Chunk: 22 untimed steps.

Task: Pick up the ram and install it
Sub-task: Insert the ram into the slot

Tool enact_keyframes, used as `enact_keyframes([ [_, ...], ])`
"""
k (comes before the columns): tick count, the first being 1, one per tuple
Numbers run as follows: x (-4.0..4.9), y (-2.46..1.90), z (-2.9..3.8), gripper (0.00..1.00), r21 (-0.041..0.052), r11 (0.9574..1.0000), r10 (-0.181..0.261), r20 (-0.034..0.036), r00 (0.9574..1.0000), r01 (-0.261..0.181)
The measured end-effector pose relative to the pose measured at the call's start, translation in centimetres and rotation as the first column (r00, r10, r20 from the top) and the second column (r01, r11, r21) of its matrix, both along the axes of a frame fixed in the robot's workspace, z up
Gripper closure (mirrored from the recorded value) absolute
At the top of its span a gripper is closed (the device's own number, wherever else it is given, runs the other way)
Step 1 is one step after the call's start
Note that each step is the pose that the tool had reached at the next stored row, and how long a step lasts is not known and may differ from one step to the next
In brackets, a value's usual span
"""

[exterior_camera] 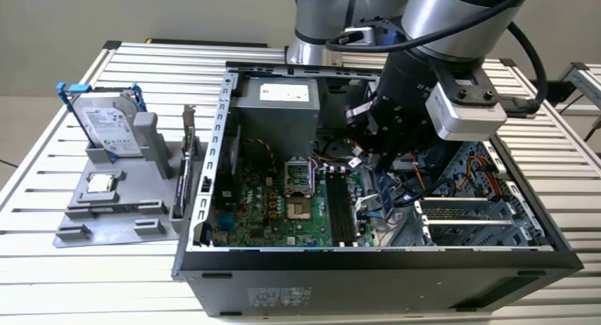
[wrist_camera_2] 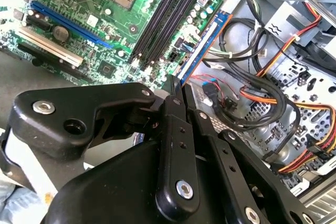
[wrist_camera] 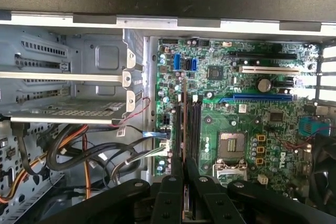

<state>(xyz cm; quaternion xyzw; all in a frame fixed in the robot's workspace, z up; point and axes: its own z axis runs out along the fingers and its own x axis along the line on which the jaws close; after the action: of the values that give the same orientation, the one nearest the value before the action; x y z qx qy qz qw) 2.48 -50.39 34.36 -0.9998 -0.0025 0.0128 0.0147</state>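
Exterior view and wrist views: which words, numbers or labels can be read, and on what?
Nothing reads clearly enough to quote.
Label on the silver hard drive in its blue frame: too small.
Label on the grey metal power supply box: blurred.
Sticker on the black computer case: too small.
White strip on the dark blue-green memory stick in the black tool: blurred.
Print on the green motherboard: too small.

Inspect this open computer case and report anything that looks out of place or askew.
One thing stands out: the ram is not in a slot. In the second wrist view the gripper holds it roughly alongside the black memory slots, off to their cable side. Nothing looks damaged or spilled.
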Motion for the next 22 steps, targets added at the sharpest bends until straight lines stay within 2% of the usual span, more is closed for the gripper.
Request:
enact_keyframes([
  [22,0.00,0.04,-0.96,1.00,0.0000,1.0000,0.000,0.0053,1.0000,0.000],
])
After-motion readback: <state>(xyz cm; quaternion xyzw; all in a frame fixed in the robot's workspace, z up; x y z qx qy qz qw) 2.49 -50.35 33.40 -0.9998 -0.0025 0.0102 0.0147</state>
